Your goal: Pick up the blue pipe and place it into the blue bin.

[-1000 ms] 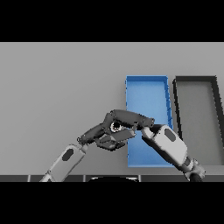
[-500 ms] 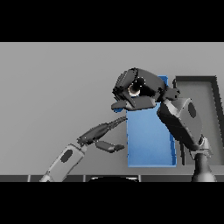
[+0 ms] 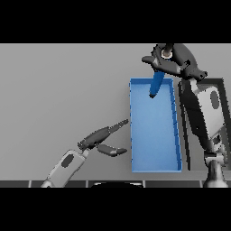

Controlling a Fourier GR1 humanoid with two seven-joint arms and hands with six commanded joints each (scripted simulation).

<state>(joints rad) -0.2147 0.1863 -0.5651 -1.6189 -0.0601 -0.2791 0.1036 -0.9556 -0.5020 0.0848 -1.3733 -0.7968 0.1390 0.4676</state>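
Since half a second ago the right hand (image 3: 173, 58) has travelled further away from the robot, from over the far-left part of the blue bin (image 3: 133, 131) to a spot just past the bin's far rim. Its arm, which then crossed the bin, now runs up along the right side, over the dark bin (image 3: 222, 82) next door. The blue pipe (image 3: 156, 84) has gone with it. A second ago both hands met low over the desk (image 3: 58, 90) beside the bin's left wall; now they are well apart.

The right hand's fingers are curled and clamped on the upper end of the blue pipe. The pipe hangs down from the hand, a little tilted, with its lower end pointing over the far end of the blue bin's inside. Whether that end touches the bin floor I cannot tell.

The left hand (image 3: 103, 139) has scarcely shifted. It lies low over the desk just left of the blue bin, fingers stretched straight towards the bin's wall, thumb spread apart from them, holding nothing.

The blue bin is a long open tray, its floor showing bare apart from the pipe's tip above its far end. The dark bin stands just beside it on the right, walls close together, and is largely covered by the right arm, so its contents cannot be made out.
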